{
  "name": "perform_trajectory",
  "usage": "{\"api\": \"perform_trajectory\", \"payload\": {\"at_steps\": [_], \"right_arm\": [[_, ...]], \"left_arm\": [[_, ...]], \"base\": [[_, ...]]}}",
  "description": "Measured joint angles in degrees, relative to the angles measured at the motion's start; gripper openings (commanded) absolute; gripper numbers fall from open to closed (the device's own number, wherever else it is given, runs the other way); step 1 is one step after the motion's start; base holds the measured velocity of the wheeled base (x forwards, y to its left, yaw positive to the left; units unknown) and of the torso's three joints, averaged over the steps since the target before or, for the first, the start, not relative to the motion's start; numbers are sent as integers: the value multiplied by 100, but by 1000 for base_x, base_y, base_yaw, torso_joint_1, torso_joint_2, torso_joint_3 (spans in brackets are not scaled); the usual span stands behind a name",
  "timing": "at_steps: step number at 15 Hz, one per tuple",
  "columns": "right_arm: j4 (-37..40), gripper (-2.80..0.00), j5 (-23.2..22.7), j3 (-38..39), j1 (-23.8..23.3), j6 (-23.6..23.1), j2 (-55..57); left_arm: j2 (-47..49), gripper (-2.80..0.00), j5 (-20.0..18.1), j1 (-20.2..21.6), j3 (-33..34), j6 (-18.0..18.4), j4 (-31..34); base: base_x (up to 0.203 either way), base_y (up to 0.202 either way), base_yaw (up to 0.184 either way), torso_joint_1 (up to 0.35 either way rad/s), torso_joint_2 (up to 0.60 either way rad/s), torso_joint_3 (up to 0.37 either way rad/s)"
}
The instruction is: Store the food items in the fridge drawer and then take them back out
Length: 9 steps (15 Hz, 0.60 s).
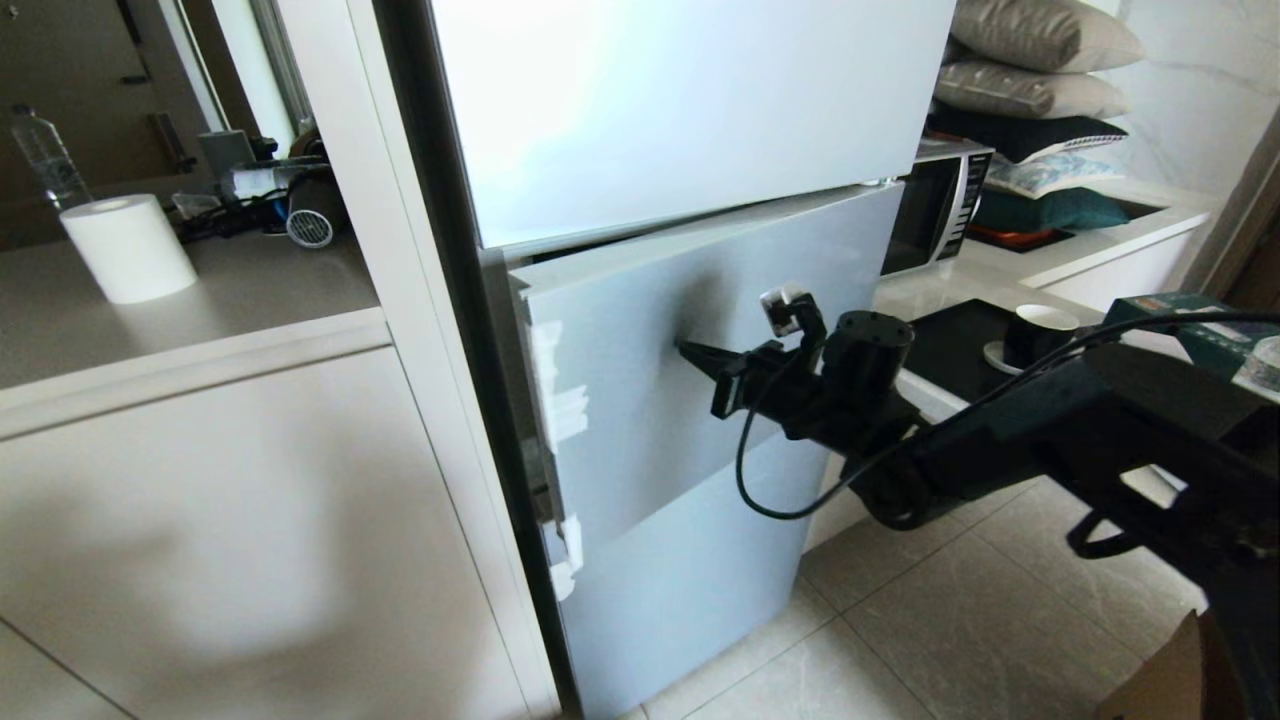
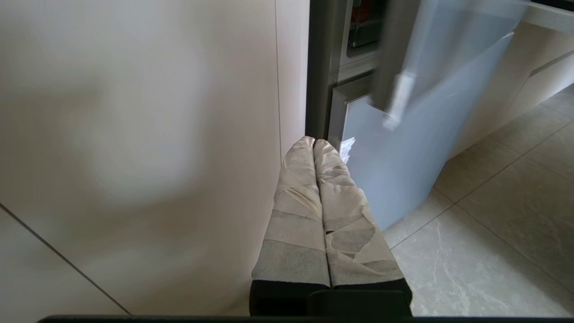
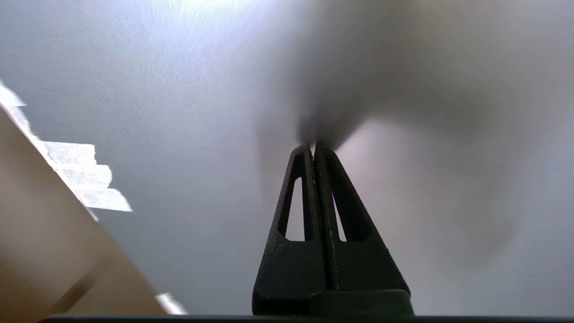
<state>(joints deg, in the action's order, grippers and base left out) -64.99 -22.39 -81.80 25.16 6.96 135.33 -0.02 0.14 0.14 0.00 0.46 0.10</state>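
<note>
The fridge's pale blue-grey middle door panel (image 1: 640,300) stands slightly ajar, with white tape scraps (image 1: 560,410) along its left edge. My right gripper (image 1: 692,350) is shut and empty, its black fingertips (image 3: 309,150) up against that panel's face, right of the taped edge (image 3: 85,179). My left gripper (image 2: 314,140), with paper-wrapped fingers, is shut and empty. It hangs low by the white cabinet side (image 2: 134,134), near the fridge's bottom panel (image 2: 394,170). The food items and the fridge drawer are hidden behind the door panels.
A counter (image 1: 250,300) on the left holds a paper roll (image 1: 128,247) and a water bottle (image 1: 45,155). To the right are a microwave (image 1: 935,205), a cup on a saucer (image 1: 1040,330) and stacked pillows (image 1: 1040,60). Tiled floor (image 1: 950,620) lies below.
</note>
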Motion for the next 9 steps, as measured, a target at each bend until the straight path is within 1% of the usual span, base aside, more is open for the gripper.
{"api": "perform_trajectory", "payload": {"at_steps": [2, 3, 4, 5, 6, 8, 9], "right_arm": [[-228, -280, 655, -1040, 106, 0, 767], [-290, -280, 864, -1312, 143, 6, 1033], [-374, -280, 999, -1409, 168, 20, 1204], [-493, -280, 1075, -1289, 186, 32, 1252], [-614, -280, 1111, -957, 197, 62, 1194], [-774, -280, 1151, 29, 244, 210, 779], [-773, -280, 1154, 612, 288, 315, 383]], "left_arm": [[2, -280, 2, 2, 0, -2, 0], [2, -280, 1, -1, 0, -2, 0], [0, -280, 2, 7, 0, -2, 0], [2, -280, 2, 2, 0, -2, 0], [2, -280, 0, 2, 0, -2, 0], [2, -280, 2, 2, 0, -2, 0], [2, -280, 2, 2, 0, -2, 0]], "base": [[0, 0, 0, 0, 0, 0], [0, 0, 0, 0, 0, 0], [0, 0, 0, 0, 0, 0], [0, 0, 0, 0, 0, 0], [0, 0, 0, 0, 0, 0], [0, 0, 0, 0, 0, 0], [0, 0, 0, 0, 0, 0]]}}
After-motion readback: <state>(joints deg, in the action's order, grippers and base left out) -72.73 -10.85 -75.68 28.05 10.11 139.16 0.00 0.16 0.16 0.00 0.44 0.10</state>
